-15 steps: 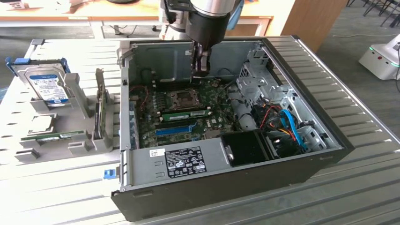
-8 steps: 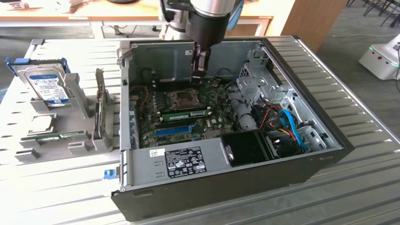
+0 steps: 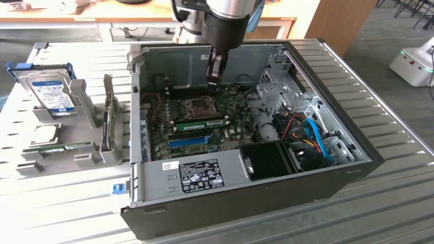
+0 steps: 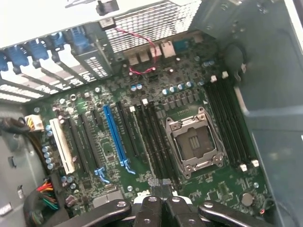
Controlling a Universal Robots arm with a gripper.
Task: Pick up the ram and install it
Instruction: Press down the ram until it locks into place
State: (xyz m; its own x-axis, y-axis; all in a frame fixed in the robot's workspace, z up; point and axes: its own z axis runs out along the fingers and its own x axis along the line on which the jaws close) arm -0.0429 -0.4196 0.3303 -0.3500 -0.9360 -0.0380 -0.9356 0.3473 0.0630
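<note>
Gripper: We saw the gripper (image 3: 214, 85) hanging inside the open computer case (image 3: 352, 170), with its two fingers pressed together and nothing between them. In the wrist view its tips (image 4: 161, 182) met over the dark memory slots (image 4: 154, 137) of the motherboard (image 4: 94, 94).

Gripper place: In the exterior view it stood at about 12 o'clock from the CPU socket (image 3: 201, 108), above the board. We could not tell whether it touched anything.

Ram: The ram (image 3: 201, 123) lay as a long green stick in a slot just at 6 o'clock from the CPU socket, level with the board and apart from the gripper. We could not tell whether it was fully seated.

Blue slot: A blue slot (image 3: 188, 142) ran parallel to the ram, at 6 o'clock from it. The wrist view showed it (image 4: 115, 137) beside the memory slots, with the socket (image 4: 194, 144) on their other side.

Second stick: Another green stick (image 3: 64, 148) rested in a grey holder (image 3: 88, 160) outside the case, at 9 o'clock from it.

Expansion card: An upright card (image 3: 109, 109) stood in the holder between the second stick and the case.

Hard drive: A drive with a blue label (image 3: 53, 94) leaned at about 11 o'clock from the second stick.

Case contents: A black fan shroud (image 3: 268, 160) sat at 4 o'clock from the ram, with blue cables (image 3: 315, 134) near it at 2 o'clock.

Table: The case and the holder stood on a ribbed metal table (image 3: 386, 213).
</note>
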